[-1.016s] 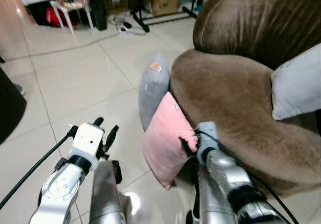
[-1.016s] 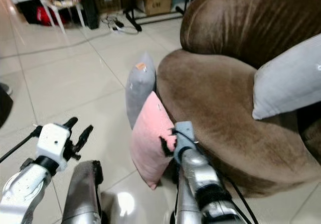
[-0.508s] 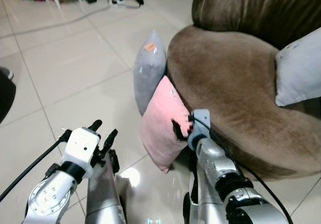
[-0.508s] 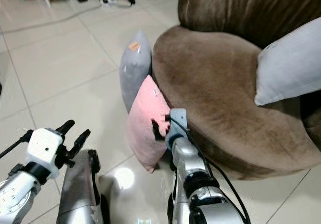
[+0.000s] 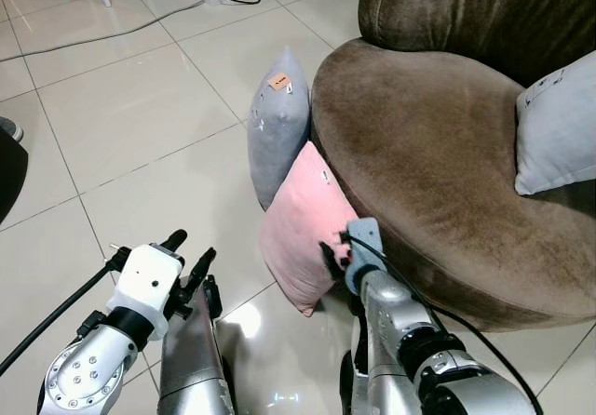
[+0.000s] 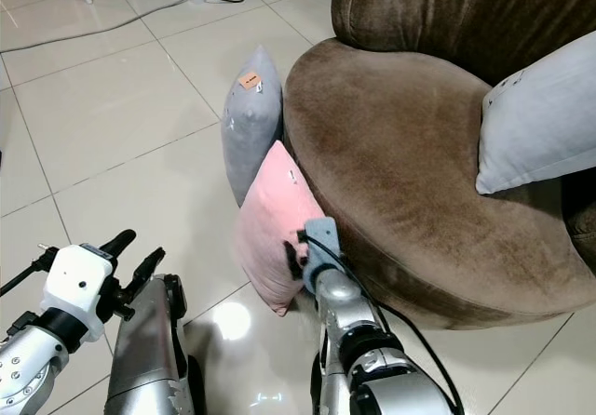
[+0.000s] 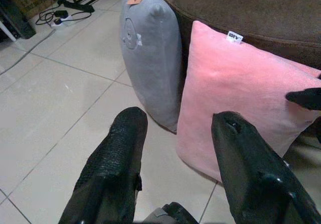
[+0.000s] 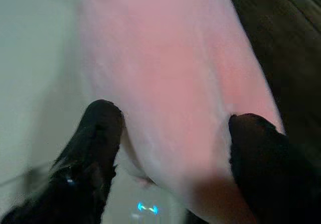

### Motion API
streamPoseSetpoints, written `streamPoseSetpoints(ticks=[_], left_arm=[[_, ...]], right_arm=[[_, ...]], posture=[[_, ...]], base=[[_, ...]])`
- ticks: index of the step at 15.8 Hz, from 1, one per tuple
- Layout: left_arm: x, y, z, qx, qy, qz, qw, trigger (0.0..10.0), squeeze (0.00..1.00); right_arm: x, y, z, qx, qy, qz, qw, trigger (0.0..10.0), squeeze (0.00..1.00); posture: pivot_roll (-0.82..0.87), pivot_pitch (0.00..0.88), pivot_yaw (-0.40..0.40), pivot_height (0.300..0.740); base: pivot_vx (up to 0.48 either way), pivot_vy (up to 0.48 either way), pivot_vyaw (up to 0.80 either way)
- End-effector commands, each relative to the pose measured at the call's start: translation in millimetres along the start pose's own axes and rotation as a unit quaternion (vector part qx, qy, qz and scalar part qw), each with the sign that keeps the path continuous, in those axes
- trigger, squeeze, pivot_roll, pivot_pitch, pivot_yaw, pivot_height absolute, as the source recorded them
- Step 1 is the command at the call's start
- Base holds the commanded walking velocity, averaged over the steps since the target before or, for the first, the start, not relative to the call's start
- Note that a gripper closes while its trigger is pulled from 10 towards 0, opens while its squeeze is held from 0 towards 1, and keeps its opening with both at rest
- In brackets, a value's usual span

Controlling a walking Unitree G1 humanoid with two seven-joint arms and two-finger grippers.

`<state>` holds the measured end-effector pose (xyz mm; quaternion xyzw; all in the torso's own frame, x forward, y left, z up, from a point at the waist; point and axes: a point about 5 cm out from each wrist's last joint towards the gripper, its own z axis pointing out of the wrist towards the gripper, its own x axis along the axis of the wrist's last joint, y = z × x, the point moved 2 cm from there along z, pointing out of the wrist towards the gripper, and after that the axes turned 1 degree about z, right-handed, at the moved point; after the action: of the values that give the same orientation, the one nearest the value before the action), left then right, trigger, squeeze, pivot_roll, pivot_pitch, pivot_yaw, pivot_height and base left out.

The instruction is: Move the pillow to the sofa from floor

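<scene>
Pale tiled floor (image 5: 140, 117), brown sofa (image 5: 438, 164) on the right, pink pillow (image 5: 303, 234) leaning against it beside a grey pillow (image 5: 277, 127), right gripper (image 8: 170, 148) spread around its near edge, left gripper (image 5: 186, 259) spread, hovering left.

Three pillows are in sight: one pink pillow (image 5: 303, 238) and one grey pillow (image 5: 277, 122) standing on the floor against one brown sofa (image 5: 419, 136), and one pale pillow (image 5: 559, 127) on its seat. Two grippers: left gripper (image 5: 186, 255), right gripper (image 5: 335, 252).
</scene>
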<state>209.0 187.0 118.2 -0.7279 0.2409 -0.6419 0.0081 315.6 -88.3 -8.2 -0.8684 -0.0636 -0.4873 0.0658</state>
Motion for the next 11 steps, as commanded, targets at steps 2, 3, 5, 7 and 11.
streamPoseSetpoints(ticks=[2, 3, 5, 7, 11], left_arm=[[0.7, 2.9, -0.5, -0.01, -0.004, 0.008, 1.0, 10.0, 0.0], [0.8, 2.2, 1.0, -0.01, -0.003, 0.01, 1.0, 10.0, 0.0], [0.9, 2.3, 2.1, -0.012, -0.002, 0.013, 1.0, 10.0, 0.0], [1.1, 3.3, 3.4, -0.013, -0.001, 0.015, 1.0, 10.0, 0.0], [1.3, 4.1, 4.1, -0.014, -0.001, 0.018, 1.0, 10.0, 0.0]], right_arm=[[-4.6, 2.3, 0.2, -0.011, -0.016, -0.023, 1.0, 8.5, 0.0], [-4.4, 2.0, 0.9, -0.012, -0.021, -0.049, 0.998, 10.0, 0.0], [-8.2, 1.8, 0.9, -0.013, -0.037, -0.087, 0.995, 10.0, 0.0], [-15.2, -0.4, 0.4, -0.009, -0.062, -0.125, 0.99, 10.0, 0.0], [-14.5, -8.3, 0.9, 0.005, -0.06, -0.107, 0.992, 0.0, 0.0]], posture=[[0.03, 0.217, -0.051, 0.496], [0.03, 0.212, -0.051, 0.496], [0.03, 0.209, -0.052, 0.496], [0.04, 0.204, -0.053, 0.496], [0.05, 0.195, -0.053, 0.496]], base=[[0.0, 0.0, 0.0], [0.0, 0.0, 0.0], [0.0, 0.0, 0.0], [0.0, 0.0, 0.0], [0.0, 0.0, 0.0]])
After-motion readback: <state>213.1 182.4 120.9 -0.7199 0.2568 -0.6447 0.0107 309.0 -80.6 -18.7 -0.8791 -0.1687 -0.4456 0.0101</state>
